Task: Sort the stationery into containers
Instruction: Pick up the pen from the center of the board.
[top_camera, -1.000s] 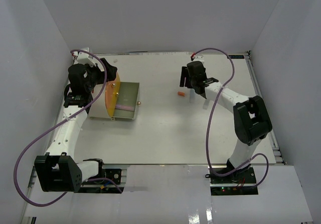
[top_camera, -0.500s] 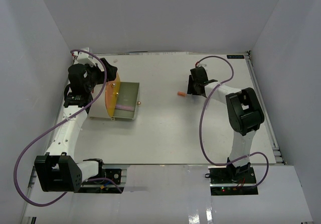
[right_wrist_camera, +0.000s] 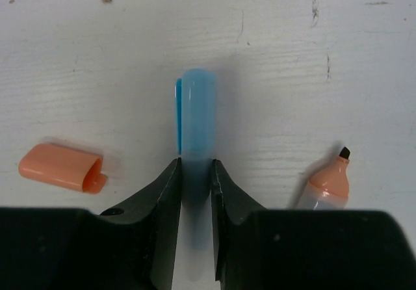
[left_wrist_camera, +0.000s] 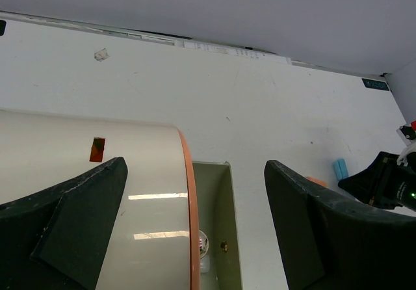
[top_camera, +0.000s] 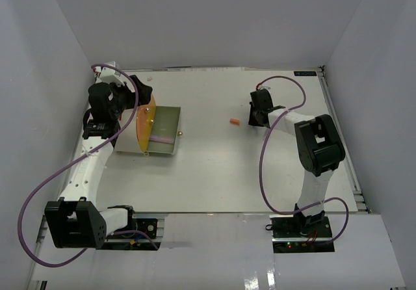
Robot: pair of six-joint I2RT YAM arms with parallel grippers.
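- Between the pads of the right gripper (right_wrist_camera: 195,168): narrow pinch around the middle of a light blue marker (right_wrist_camera: 197,111), flat on the white table (right_wrist_camera: 260,43) and not yet lifted, by the look of it.
- Just left of that pinch, a loose orange cap (right_wrist_camera: 62,168); just right, an uncapped orange marker (right_wrist_camera: 327,184) with its tip bare. Both apart from the fingers.
- Held near the middle of a smooth round barrel, so liable to pivot or squirt out on the lift.
- Could also knock the cap away or smear ink from the bare tip if swung sideways while low.
- Well apart across the table: open drawer (top_camera: 162,131) slid out of the cream drum (left_wrist_camera: 84,192), brass knob (top_camera: 180,133) on its front, one pinkish pen (top_camera: 159,137) lying inside. Nothing else clear enough to name in there.
- Long carry to that drawer; might clip its wall, or bounce out if let go from high up.
- Farthest left, left gripper (left_wrist_camera: 195,166) spread wide above the drum, gripping nothing visible.
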